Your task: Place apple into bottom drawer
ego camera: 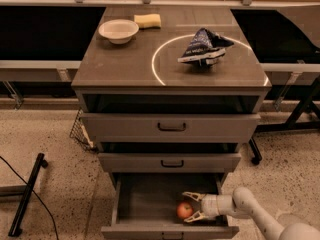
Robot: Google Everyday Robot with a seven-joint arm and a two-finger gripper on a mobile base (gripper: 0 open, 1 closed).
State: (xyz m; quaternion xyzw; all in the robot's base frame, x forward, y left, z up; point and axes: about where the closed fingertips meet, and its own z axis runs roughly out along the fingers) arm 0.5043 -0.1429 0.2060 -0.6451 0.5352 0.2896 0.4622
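though set either side of the apple [184, 210], not clamped: gripper [185, 207] low inside the bottom drawer [145, 204], fingers [192, 196] splayed wide, tips pointing left. apple between those fingers, down on the drawer floor, close to the nearer finger, clear gap to the farther one. cannot tell about contact with the nearer finger. white arm [250, 210] trailing off to the right of the gripper, across the drawer's right side toward the lower right corner. drawer pulled out, bare floor stretching left of the gripper, front panel just on the near side of it. directly above the gripper: middle drawer [170, 162], then top drawer [171, 127], both with black handles. far above, on the cabinet top [125, 69]: dark crumpled bag [202, 48] roughly straight up from the gripper, inside a white ring [153, 66]. white bowl [118, 30] and yellow sponge [148, 20] up and left, side by side, bowl left of sponge. well left of the gripper, on the speckled floor: black bar [27, 196] and thin cable [20, 180].
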